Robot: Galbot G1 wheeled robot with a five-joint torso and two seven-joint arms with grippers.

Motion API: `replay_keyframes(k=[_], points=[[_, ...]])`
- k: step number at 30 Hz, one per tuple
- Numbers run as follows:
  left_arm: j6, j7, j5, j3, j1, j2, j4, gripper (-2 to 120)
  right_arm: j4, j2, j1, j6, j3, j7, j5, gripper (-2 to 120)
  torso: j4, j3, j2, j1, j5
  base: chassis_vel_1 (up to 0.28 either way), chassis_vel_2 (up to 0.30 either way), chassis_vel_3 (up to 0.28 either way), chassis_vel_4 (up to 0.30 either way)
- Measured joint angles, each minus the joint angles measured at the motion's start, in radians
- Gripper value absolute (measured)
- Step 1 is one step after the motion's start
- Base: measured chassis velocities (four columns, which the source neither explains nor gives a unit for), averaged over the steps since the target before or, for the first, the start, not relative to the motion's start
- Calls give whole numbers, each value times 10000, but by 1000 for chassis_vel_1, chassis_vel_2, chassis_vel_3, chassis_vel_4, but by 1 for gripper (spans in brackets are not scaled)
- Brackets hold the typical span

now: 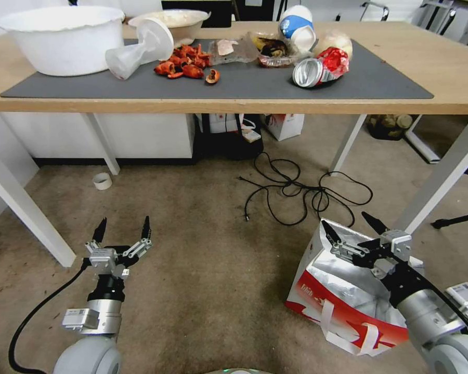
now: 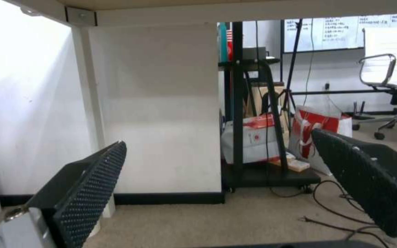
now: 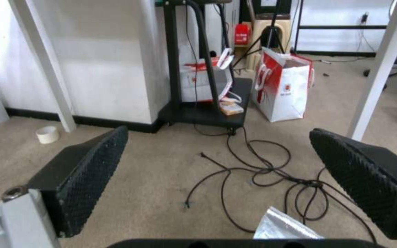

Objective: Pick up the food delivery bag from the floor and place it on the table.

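A red-and-white food delivery bag with foil lining sits on the carpet beside a table leg. The right gripper hovers over its open mouth, jaws spread and holding nothing. The left gripper waits spread far to the left; next comes lowering onto a rim or strap.

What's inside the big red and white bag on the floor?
The food delivery bag shows crinkled silver foil lining at its open top. The open right gripper hovers over it; deeper contents can't be seen.
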Motion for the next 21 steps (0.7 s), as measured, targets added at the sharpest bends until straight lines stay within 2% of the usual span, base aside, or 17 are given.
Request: replay_keyframes(k=[8, 10, 14, 16, 17, 20, 21], points=[[8, -9, -127, 1, -75, -12, 14, 100, 5, -156, -5, -15, -4, -1, 0, 100, 0, 0, 38, 3, 0, 0, 0, 0, 0], [50, -12, -128, 37, -142, -29, 6, 100, -23, -416, -65, -20, -6, -1, 0, 100, 0, 0, 48, 5, 0, 0, 0, 0, 0], [90, -14, 59, 86, -308, -141, 6, 100, -178, -1212, -116, -56, 25, -2, 1, 100, -2, 0, 57, 8, 3, 0, 0, 0, 0], [95, -14, 229, 141, -383, -318, 1, 100, -294, -2147, -227, -168, 51, -1, -22, 100, 1, 0, 64, 10, 1, 0, 0, 0, 0], [95, -14, 229, 141, -383, -318, 1, 100, -294, -2147, -227, -168, 51, -1, -22, 100, 1, 0, 64, 10, 1, 0, 0, 0, 0], [77, -17, 262, 189, -323, -361, -16, 100, -560, -3480, -685, -201, -31, -20, -371, 100, 0, 0, 73, 11, 4, 0, 0, 0, 0], [77, -17, 262, 189, -323, -361, -16, 100, -560, -3480, -685, -201, -31, -20, -371, 100, 0, 0, 73, 11, 4, 0, 0, 0, 0]])
